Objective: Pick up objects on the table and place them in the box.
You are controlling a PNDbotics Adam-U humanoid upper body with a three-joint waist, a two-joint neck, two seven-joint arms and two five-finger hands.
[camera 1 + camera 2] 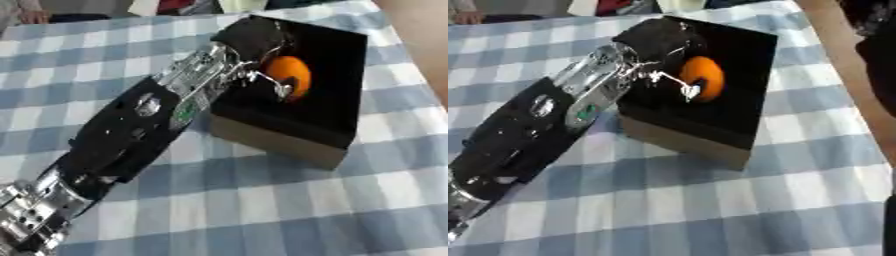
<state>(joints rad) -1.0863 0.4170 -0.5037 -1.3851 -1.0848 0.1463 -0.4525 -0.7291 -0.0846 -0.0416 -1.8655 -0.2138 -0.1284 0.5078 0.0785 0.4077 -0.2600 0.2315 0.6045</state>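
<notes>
left robot hand (255, 44) curled round orange ball (291, 75) inside black box (337, 125) | blue-checked tablecloth (262, 200) around

Checked cloth (262, 200) looks matt; cardboard box (280, 142) has a black interior.

No text, label, brand, number or sign can be read in either view. A small green mark (185, 111) stands on the silver forearm of the left arm, at about 9 o'clock from the box (289, 145), but it is too blurred to tell if it carries any letters
</notes>
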